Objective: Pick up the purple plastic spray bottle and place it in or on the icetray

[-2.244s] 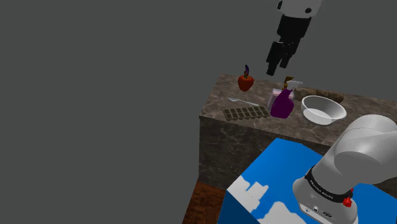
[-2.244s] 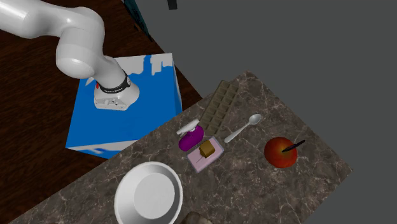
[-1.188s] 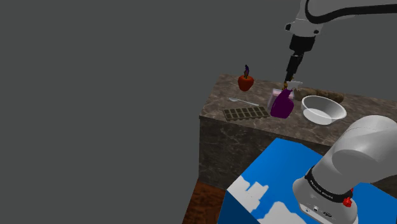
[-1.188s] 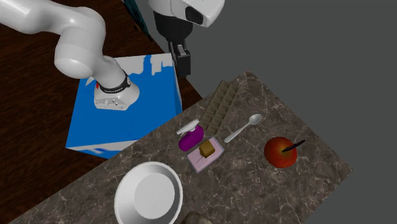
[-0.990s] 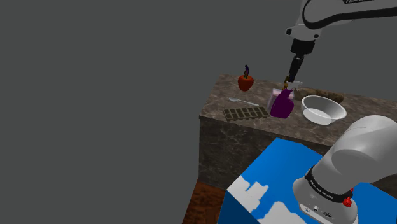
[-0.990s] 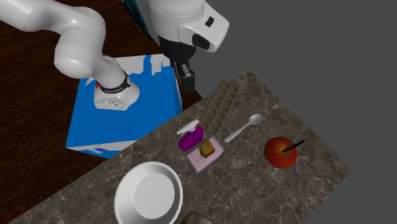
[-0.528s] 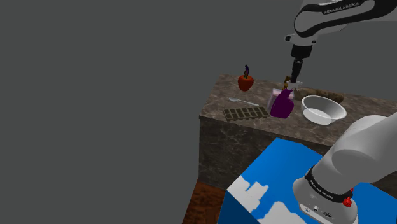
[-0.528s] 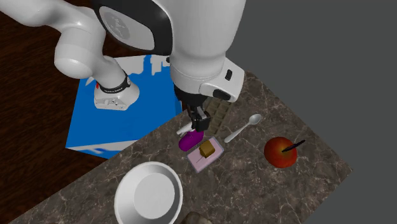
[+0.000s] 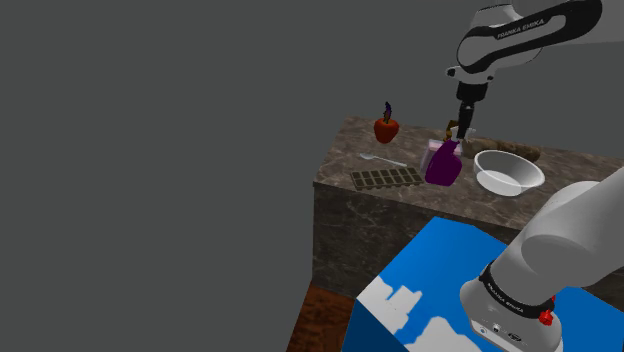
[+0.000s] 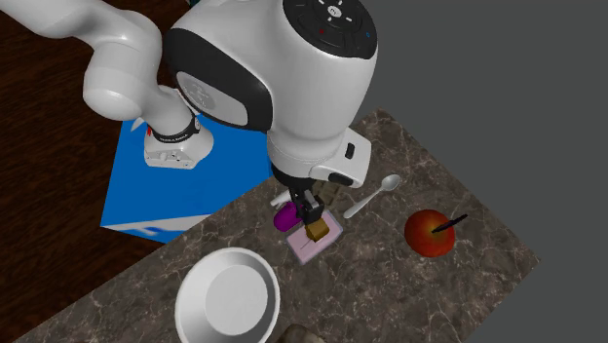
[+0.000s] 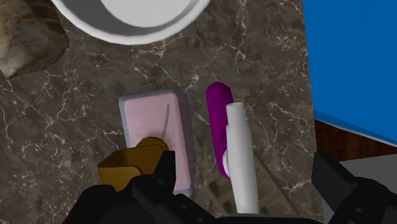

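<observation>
The purple spray bottle [image 9: 443, 166] stands upright on the marble counter, its white spray head [image 11: 241, 159] on top. My gripper [image 9: 462, 129] hangs just above that head, open. From above, the purple body [image 11: 219, 127] and white head lie between my spread fingers [image 11: 160, 181], and neither finger touches them. The dark ice tray [image 9: 386, 178] lies flat by the counter's front edge, toward the shoulder view's left of the bottle; its grid [image 11: 217, 187] peeks out beside the bottle. My hand [image 10: 312, 210] covers most of the bottle [image 10: 284, 219] in the second exterior view.
A pink pump bottle with a brown pump top sits right beside the bottle. A white bowl [image 9: 508, 172], a red apple [image 9: 386, 128], a spoon [image 10: 371, 196] and a brown lump [image 11: 27, 39] share the counter. The blue stand [image 10: 185, 166] is close by.
The arm has swung in over the counter and lowered, bringing the open gripper down to just above the bottle's spray head. The objects on the counter have not moved.
</observation>
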Controlling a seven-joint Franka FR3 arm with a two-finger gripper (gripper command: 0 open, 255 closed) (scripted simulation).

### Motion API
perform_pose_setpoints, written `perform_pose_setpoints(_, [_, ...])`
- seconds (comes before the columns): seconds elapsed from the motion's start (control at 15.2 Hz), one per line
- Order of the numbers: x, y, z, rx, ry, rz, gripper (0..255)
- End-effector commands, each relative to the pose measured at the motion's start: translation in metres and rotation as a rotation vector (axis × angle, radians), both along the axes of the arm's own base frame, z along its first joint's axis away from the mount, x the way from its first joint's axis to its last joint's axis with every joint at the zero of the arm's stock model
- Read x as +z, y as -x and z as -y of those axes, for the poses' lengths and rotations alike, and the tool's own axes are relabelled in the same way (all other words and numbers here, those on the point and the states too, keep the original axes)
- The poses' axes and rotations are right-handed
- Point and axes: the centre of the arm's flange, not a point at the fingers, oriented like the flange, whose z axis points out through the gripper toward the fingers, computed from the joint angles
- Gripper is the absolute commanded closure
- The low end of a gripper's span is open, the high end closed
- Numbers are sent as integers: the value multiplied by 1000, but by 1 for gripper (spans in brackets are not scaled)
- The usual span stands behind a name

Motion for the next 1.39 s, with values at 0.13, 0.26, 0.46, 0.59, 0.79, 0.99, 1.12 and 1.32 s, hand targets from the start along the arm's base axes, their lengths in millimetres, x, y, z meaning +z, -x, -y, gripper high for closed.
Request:
perform_pose_setpoints(0.13, [-13, 2, 1, 0, 0, 0, 0])
perform_pose_setpoints(0.26, [-13, 2, 1, 0, 0, 0, 0])
perform_pose_setpoints(0.46, [-13, 2, 1, 0, 0, 0, 0])
perform_pose_setpoints(0.59, [-13, 2, 1, 0, 0, 0, 255])
perform_pose_setpoints(0.79, [-13, 2, 1, 0, 0, 0, 255])
perform_pose_setpoints(0.99, [-13, 2, 1, 0, 0, 0, 255])
perform_pose_setpoints(1.12, [-13, 2, 1, 0, 0, 0, 255])
perform_pose_setpoints(1.32, [-2, 2, 1, 0, 0, 0, 255])
